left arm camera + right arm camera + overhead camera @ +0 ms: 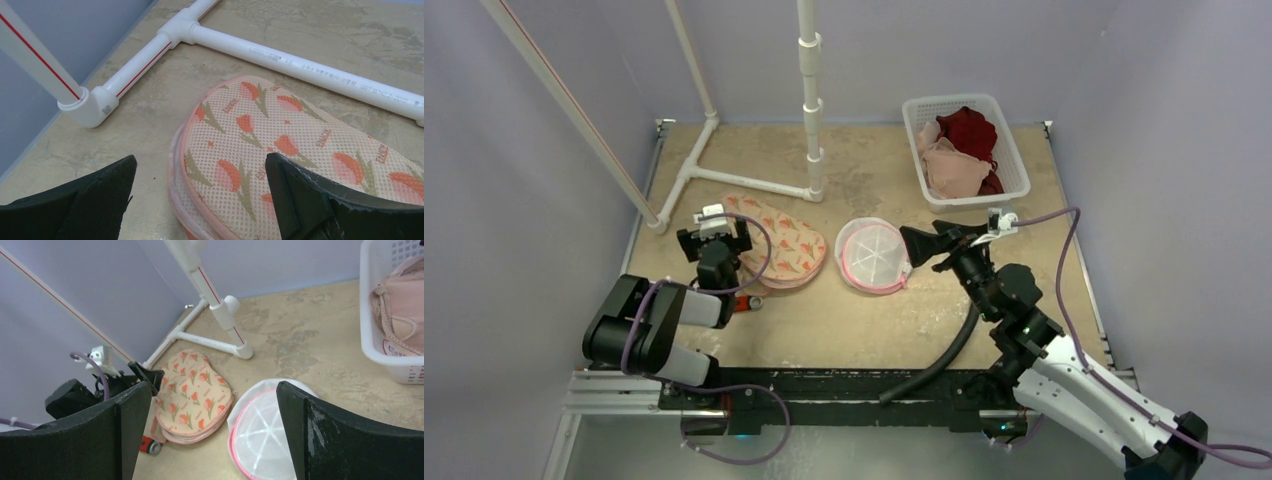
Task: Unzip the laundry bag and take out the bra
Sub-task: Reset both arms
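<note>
left claw: the left claw [200, 170] is wide open with nothing in it. One finger hangs over the near end of the flower-print laundry bag [280, 145], the other over bare surface [125, 125]. Can't tell if it's actually touching the mesh.
right claw: the right claw [212, 395] is spread all the way too and is empty, sitting just off the 3 o'clock side of the white mesh bag [872, 255].
laundry bag: the flower-print one lies flat on the surface and looks closed, at the 9 o'clock side of the white bag. The left claw is at its own 9 o'clock edge.
bra: none showing through either bag from here.
basket: a white basket [959, 99] sits up at 1 o'clock on the surface, with a pink bra [949, 168] and a dark red one [969, 130] inside.
writing on bag: a small word is repeated between the tulips, maybe "ENJOY", not sure.
writing on pipe: there's grey print along the white pipe [310, 70], too fine to read properly.
</note>
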